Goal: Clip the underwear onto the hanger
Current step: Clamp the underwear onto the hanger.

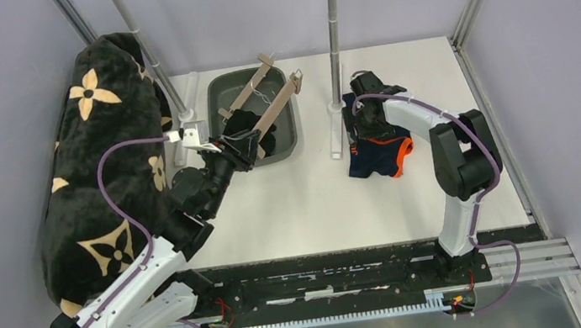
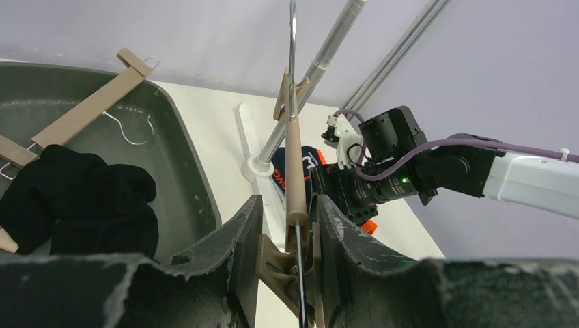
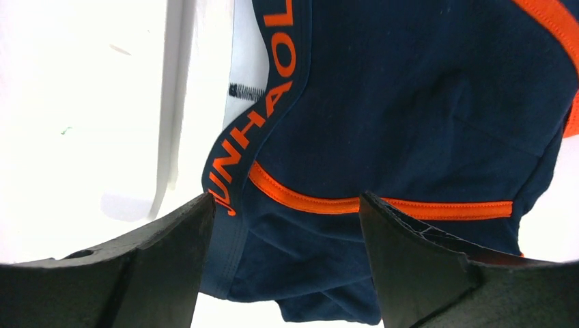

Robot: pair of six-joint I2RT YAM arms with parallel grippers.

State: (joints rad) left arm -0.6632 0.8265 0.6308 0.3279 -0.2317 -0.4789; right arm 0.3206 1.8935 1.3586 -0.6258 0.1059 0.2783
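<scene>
Two robot arms share a white table [image 1: 309,204] boxed in by grey walls. One navy, orange-trimmed underwear [image 1: 378,157] lies at the right, against a pole's base [image 1: 338,136], with the wide-open, empty right gripper [image 3: 285,201] poised over it. There are two wooden hangers. The left gripper [image 2: 290,201] is clamped on one hanger [image 2: 295,171]. The other hanger [image 2: 89,109] lies in the single green bin [image 2: 181,164] at the table's far edge.

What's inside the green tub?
A wooden hanger and a black cloth rest in the tub. The cloth hides whatever is underneath it.
</scene>
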